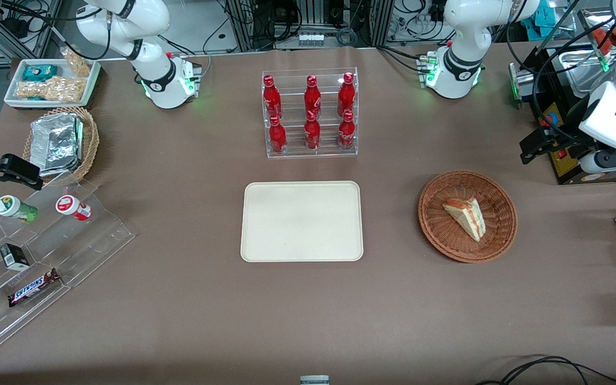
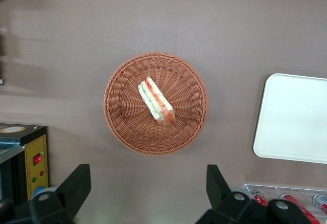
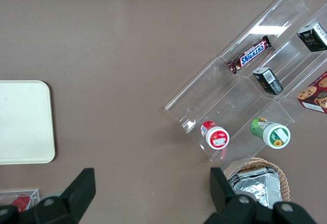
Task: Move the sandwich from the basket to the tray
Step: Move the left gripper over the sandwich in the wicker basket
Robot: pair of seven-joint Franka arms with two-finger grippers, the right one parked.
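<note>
Left wrist view shows your gripper (image 2: 148, 188) hanging high above the basket (image 2: 118, 124), jaws spread wide and empty, so the sandwich (image 2: 156, 102) lying inside sits framed for descent, tray (image 2: 294, 119) waiting nearby.

A robotics lab staged as a snack counter; two white robot arm bases (image 1: 166, 80) are bolted to a brown-covered table (image 1: 190, 321); tangled cables and equipment racks (image 1: 308, 21) line its edge; a clear rack of red bottles (image 1: 310, 115) and an acrylic snack stand (image 1: 40, 251) supply the shop dressing.
</note>
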